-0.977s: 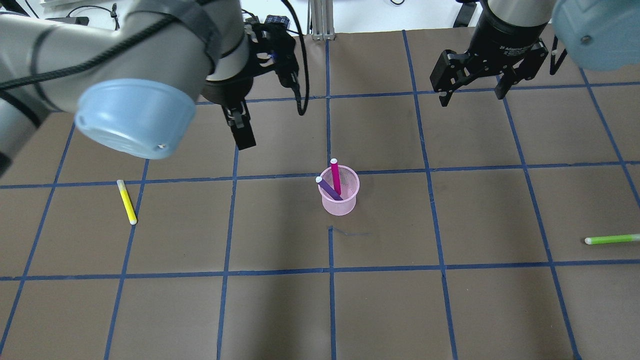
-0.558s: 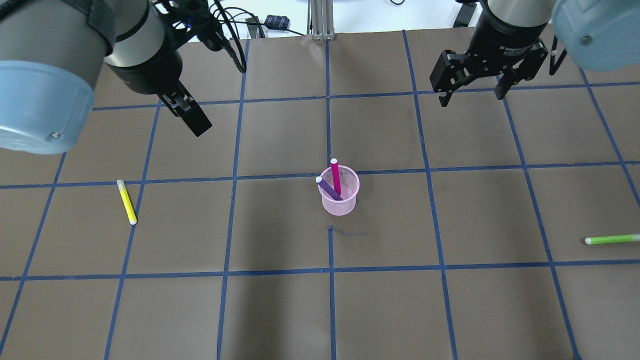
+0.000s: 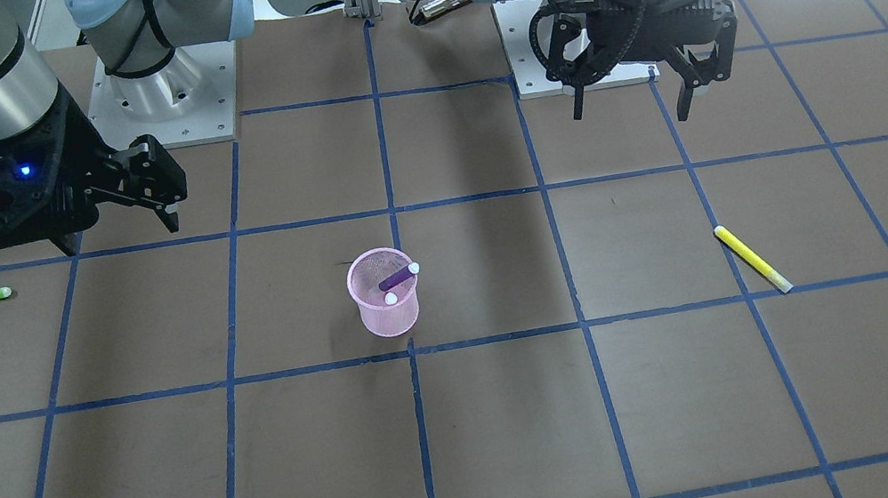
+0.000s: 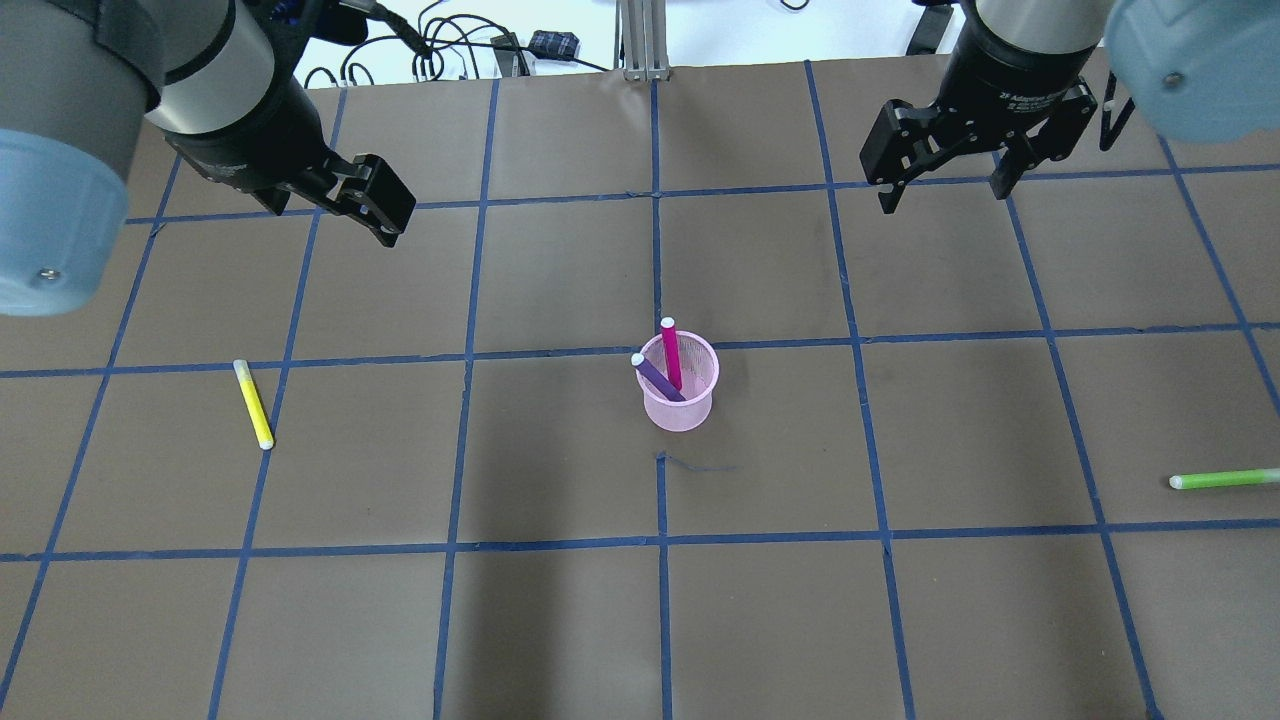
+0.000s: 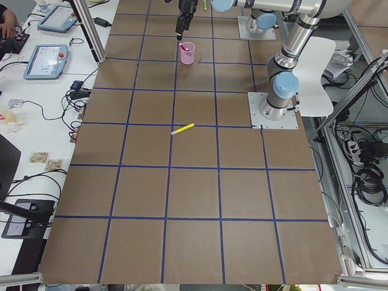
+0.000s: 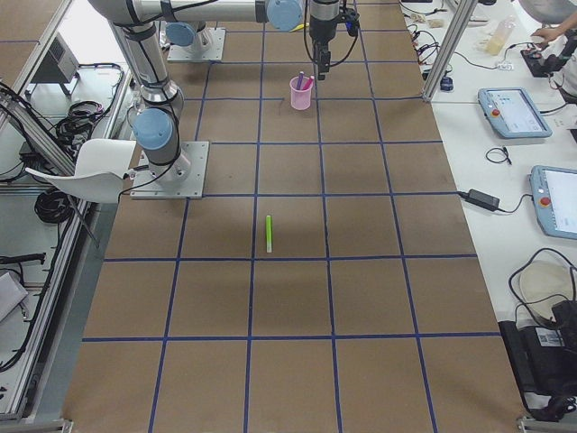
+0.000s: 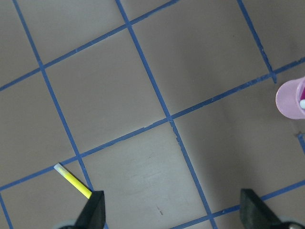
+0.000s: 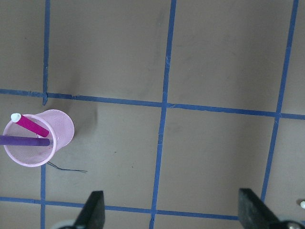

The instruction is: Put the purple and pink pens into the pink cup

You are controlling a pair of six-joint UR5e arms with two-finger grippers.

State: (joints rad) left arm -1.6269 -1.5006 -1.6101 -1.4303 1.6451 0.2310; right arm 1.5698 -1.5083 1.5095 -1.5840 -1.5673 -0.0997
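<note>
The pink mesh cup (image 4: pixel 679 400) stands upright near the table's middle. The purple pen (image 4: pixel 658 380) and the pink pen (image 4: pixel 671 355) stand inside it, leaning on the rim with their white caps up. The cup also shows in the front view (image 3: pixel 389 317) and in the right wrist view (image 8: pixel 59 131) with both pens in it. My left gripper (image 4: pixel 335 212) is open and empty, far back and left of the cup. My right gripper (image 4: pixel 943 197) is open and empty, far back and right of the cup.
A yellow pen (image 4: pixel 253 403) lies on the table left of the cup. A green pen (image 4: pixel 1225 479) lies near the right edge. The brown table surface (image 4: pixel 800 620) carries a grid of blue tape. Cables lie beyond the far edge.
My left arm has swung back and to the left, away from the cup, and its gripper has turned. The right arm, cup and pens have not moved.
</note>
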